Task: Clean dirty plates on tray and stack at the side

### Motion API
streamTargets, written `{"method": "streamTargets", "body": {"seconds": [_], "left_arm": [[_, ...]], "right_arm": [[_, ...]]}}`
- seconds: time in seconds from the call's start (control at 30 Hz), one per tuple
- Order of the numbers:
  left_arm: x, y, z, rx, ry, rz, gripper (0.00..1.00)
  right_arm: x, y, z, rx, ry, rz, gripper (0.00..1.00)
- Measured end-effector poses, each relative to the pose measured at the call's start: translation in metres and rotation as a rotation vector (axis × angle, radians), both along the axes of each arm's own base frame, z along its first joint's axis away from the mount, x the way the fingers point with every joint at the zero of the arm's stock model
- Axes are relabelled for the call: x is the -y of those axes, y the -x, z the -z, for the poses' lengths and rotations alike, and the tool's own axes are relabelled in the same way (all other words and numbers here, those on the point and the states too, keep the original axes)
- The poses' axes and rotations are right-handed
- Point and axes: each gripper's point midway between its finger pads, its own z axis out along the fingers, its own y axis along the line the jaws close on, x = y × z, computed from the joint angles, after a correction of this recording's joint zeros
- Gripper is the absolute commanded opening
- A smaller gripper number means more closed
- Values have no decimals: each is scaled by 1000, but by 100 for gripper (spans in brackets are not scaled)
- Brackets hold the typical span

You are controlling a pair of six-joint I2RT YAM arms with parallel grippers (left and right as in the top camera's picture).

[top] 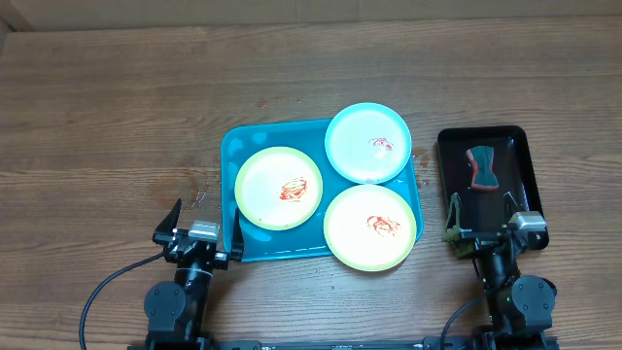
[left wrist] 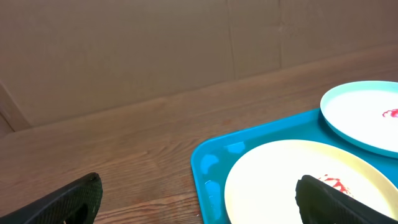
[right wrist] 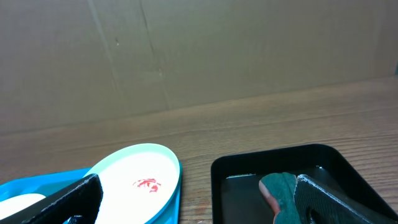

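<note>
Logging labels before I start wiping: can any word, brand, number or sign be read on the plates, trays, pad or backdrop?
None: no text can be read in any view.
The blue plate and the two yellow-green plates carry only red smears.
The teal tray, the black tray, the green-and-red pad in it and the cardboard wall show no markings.

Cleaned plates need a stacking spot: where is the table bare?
The table is bare left of the tray and across the far side behind both trays. Crowded: three plates fill the tray, leaving a narrow strip before the black tray.
</note>
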Motion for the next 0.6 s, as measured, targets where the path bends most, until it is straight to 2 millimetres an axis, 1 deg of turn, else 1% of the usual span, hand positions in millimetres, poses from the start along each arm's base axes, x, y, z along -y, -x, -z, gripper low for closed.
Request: {"method": "streamTargets", "body": {"seconds": [0.6], "left_arm": [[1,0,0,1,0,4,100]], "right_arm": [[-2,0,0,0,-1,-13,100]]}}
